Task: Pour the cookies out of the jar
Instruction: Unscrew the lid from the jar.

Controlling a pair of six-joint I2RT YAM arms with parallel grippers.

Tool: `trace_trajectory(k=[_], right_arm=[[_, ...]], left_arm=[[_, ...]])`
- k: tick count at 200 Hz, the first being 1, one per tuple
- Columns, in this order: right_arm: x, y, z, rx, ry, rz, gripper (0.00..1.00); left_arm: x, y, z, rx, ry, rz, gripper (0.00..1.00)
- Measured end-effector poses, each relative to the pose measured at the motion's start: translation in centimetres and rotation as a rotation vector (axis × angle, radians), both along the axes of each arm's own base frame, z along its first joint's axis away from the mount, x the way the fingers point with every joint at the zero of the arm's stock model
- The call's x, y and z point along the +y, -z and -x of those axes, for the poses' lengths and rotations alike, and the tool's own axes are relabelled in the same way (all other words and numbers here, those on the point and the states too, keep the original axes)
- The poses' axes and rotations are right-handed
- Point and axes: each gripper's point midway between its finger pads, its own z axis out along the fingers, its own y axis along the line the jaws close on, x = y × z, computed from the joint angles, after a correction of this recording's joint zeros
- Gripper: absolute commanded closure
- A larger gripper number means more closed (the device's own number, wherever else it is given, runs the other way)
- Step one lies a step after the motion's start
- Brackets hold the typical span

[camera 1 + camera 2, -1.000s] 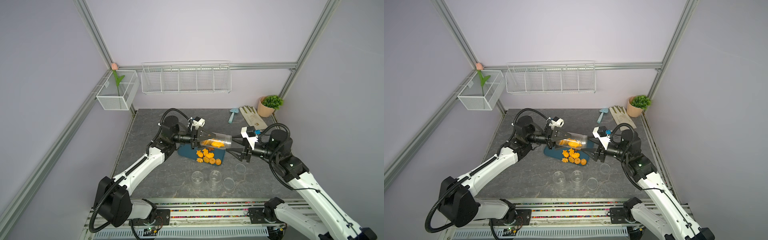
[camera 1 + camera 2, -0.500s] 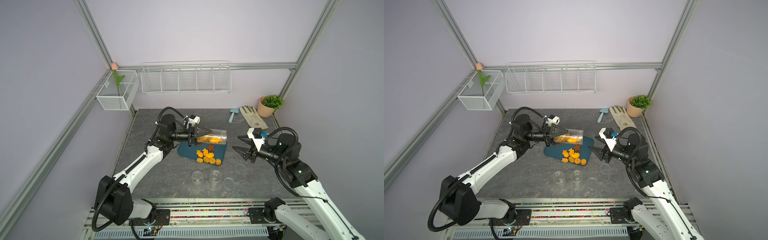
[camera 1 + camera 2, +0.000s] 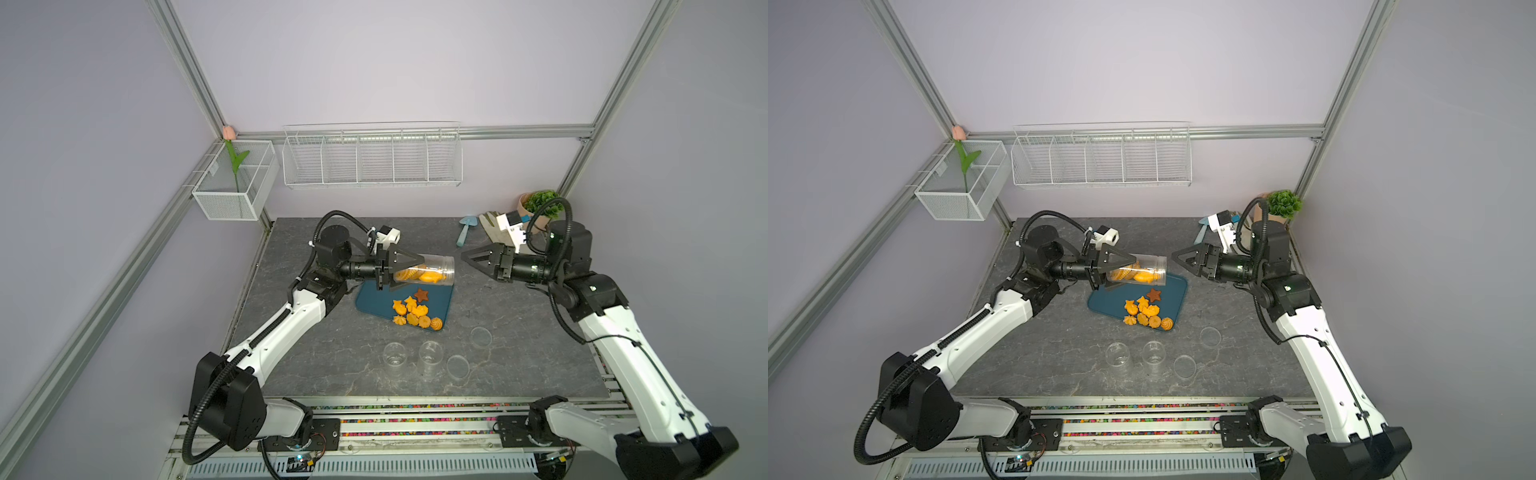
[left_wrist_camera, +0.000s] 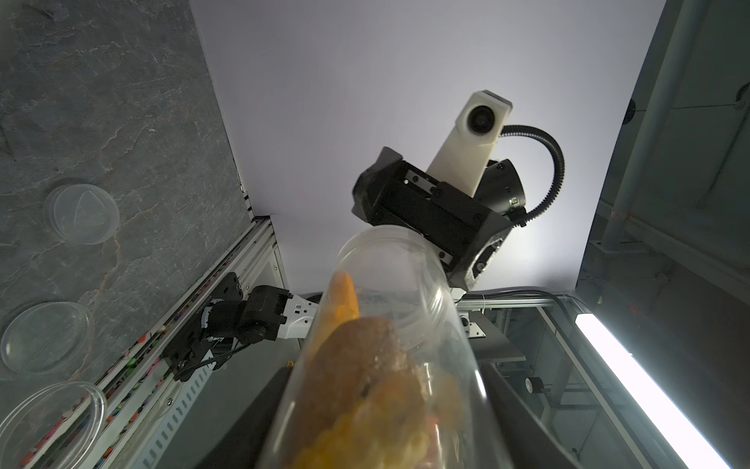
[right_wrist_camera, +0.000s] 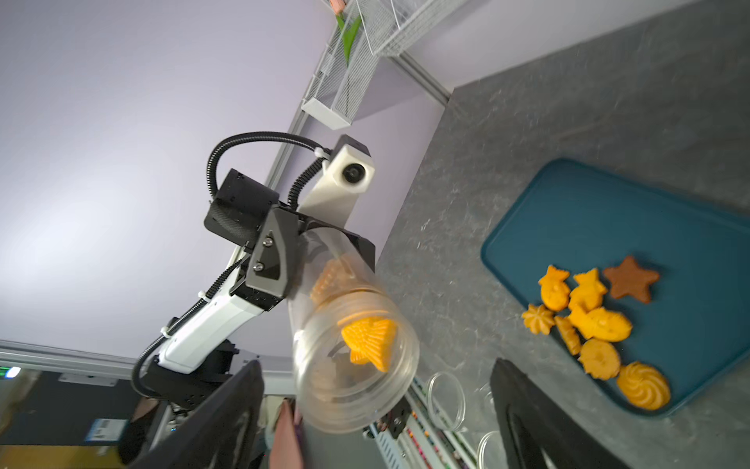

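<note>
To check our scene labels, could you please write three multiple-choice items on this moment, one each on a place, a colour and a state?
1. Where do the loose cookies lie?
A. on the blue tray
B. in the wire basket
C. on the bare tabletop

2. What colour is the star cookie nearest the jar?
A. green
B. brown
C. white

3. What is the state of the right end effector?
A. shut on the jar
B. shut on a cookie
C. open and empty

Answers:
1 A: they sit inside the tray's rim.
2 B: it is brown among orange ones.
3 C: its jaws stand wide apart in the right wrist view, while the left end effector holds the jar.
</note>
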Motion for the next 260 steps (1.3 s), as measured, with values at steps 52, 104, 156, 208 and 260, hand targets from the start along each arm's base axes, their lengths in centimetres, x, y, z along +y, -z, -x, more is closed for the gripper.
trace_trajectory(k=[52,104,156,208,260], right_arm=[[1.9,1.2,-0.3,0.135,-0.082,-0.109,0.11],[3.0,0.7,-0.2,0.141,-0.142,-0.145,0.11],[2.4,0.6,-0.1,0.145,-0.114,-0.133,0.11],[2.2,-0.5,-0.1,0.131,-0.092,-0.153,0.11],[3.6,0.0,1.5,0.155,-0.174,-0.147,0.08]], left_arm=[[0.2,0.0,-0.4,0.011,-0.010,-0.001,0.41],[0.7,-0.3,-1.0,-0.004,-0.033,0.009,0.41],[0.4,-0.3,-0.9,-0.004,-0.024,0.008,0.41],[-0.2,0.1,-0.5,0.011,-0.005,0.000,0.41],[-0.2,0.2,-0.5,0.011,-0.005,0.000,0.41]])
